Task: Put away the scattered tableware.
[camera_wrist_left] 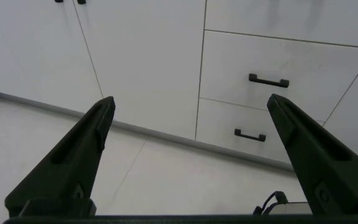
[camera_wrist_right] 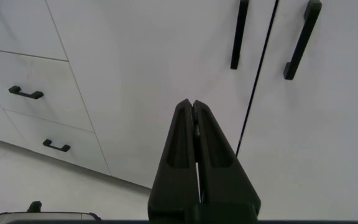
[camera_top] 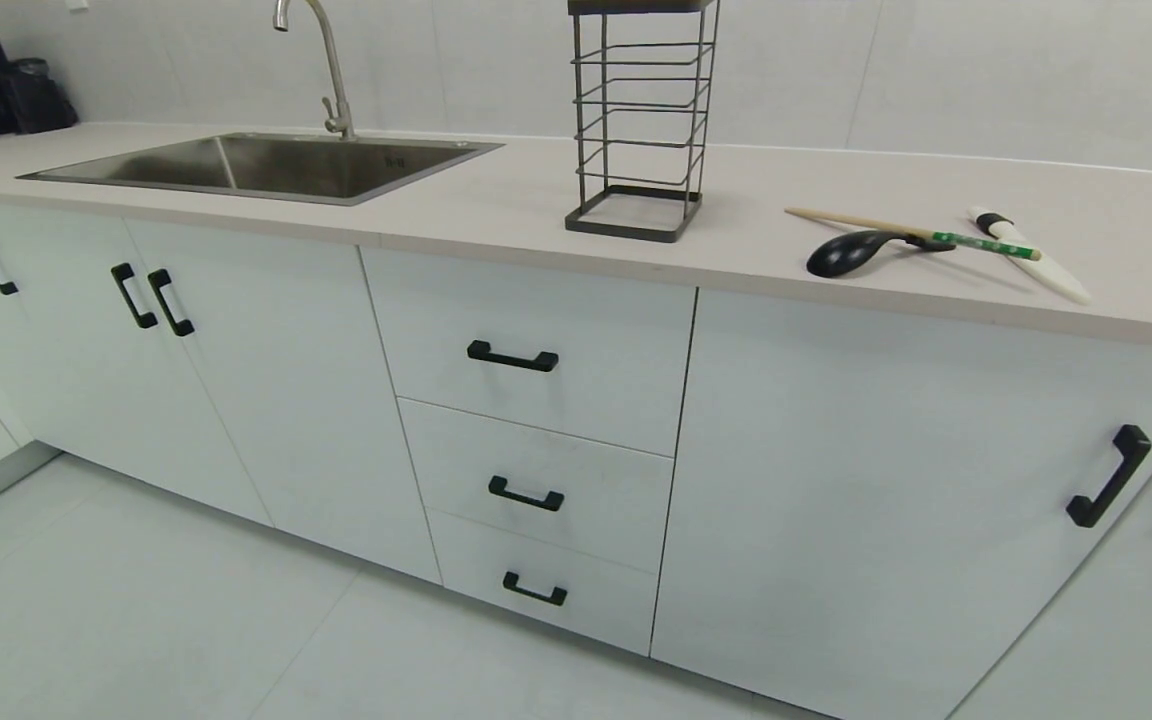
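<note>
Upper left, a brushed-steel sink (camera_top: 266, 165) sits in the matte pale countertop (camera_top: 496, 205). Top centre stands a dark wire rack (camera_top: 639, 120). At right lie a glossy black spoon (camera_top: 851, 253), a slim wooden chopstick (camera_top: 866, 223) across its handle, and a tapered white utensil (camera_top: 1046, 272). The left gripper (camera_wrist_left: 191, 102) has its jaws spread wide; the right gripper (camera_wrist_right: 192, 106) has its jaws pressed together.
</note>
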{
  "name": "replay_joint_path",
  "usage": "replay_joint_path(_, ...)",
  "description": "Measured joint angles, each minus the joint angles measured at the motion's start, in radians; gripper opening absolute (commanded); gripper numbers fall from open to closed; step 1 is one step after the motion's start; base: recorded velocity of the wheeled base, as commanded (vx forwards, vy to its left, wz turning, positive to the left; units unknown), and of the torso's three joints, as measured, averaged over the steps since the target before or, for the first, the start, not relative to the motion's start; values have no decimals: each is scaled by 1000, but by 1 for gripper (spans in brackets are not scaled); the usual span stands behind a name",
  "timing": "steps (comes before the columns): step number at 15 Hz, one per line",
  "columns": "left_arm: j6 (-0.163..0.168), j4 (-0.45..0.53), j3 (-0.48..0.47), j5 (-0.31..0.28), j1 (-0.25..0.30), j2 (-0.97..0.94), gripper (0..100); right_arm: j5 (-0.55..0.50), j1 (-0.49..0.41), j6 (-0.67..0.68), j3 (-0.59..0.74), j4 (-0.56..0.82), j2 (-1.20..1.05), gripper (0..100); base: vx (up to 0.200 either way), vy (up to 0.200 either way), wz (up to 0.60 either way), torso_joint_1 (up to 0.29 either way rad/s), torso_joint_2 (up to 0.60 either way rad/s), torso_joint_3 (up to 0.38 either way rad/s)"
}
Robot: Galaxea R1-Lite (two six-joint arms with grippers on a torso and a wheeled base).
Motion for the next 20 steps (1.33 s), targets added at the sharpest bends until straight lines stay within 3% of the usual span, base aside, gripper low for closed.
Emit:
replay_joint_path(3,1,0,0,-1,-1,0,100,0,0,0,0,0,0,0,0,0,0,0,0,0)
replay_joint_path(5,14,-9,0,-42,-1,0,100,-1,0,15,0,0,0,0,0,0,0,0,0,0)
replay_joint_path(7,14,-137,-34,-63,0,1,100,-1,0,18,-1,0,0,0,0,0,0,0,0,0)
replay_joint_path(9,18,-194,-132,-102,0,34,100,-1,0,18,-1,0,0,0,0,0,0,0,0,0)
replay_joint_path(12,23,-187,-201,-284,-6,149,100,-1,0,14,-2,0,0,0,0,0,0,0,0,0)
replay_joint_path(15,43,-188,-226,-425,-8,319,100,-1,0,14,-1,0,0,0,0,0,0,0,0,0)
replay_joint_path(16,67,-189,-232,-458,-9,385,100,-1,0,14,-1,0,0,0,0,0,0,0,0,0)
replay_joint_path(18,159,-189,-237,-494,-10,527,100,-1,0,14,-1,0,0,0,0,0,0,0,0,0)
replay_joint_path(20,287,-195,-241,-506,-13,692,100,-1,0,14,-1,0,0,0,0,0,0,0,0,0)
